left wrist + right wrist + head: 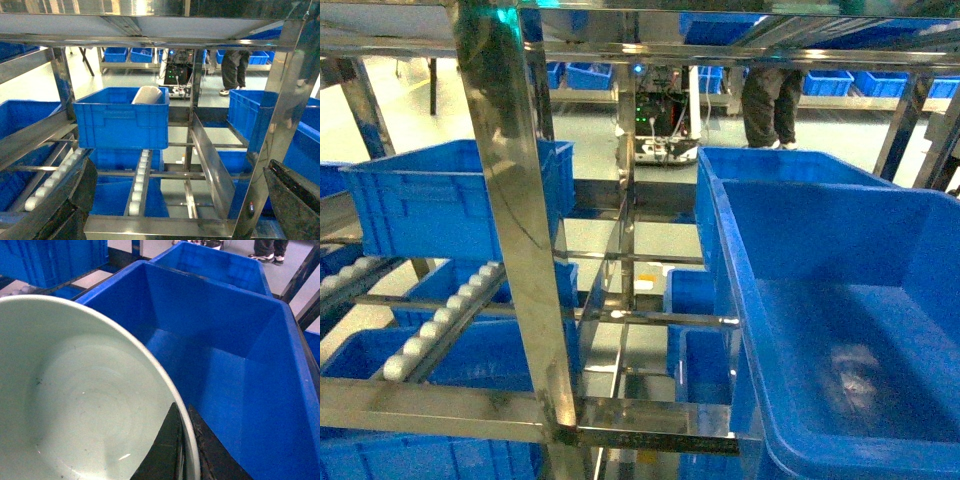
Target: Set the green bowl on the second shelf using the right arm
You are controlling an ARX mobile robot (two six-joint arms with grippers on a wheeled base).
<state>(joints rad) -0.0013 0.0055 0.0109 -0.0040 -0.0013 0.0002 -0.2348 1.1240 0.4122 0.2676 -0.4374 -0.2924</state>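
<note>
The green bowl [75,400] fills the lower left of the right wrist view, pale mint and glossy, with its inside facing the camera. My right gripper [184,415] is shut on its rim, one dark finger inside and one outside. The bowl hangs over the near left corner of a big blue crate [225,340]. A rack tier of steel bars and white roller rails [440,320], the second shelf, lies left of that crate [840,260]. My left gripper [182,200] is open in front of the rack, holding nothing. Neither gripper shows in the head view.
A shiny steel upright [515,220] stands close in front of the head camera. A blue crate [122,117] with a white object [147,95] in it sits on the rollers at the left. More blue crates fill the lower tier. A person [770,100] stands behind the rack.
</note>
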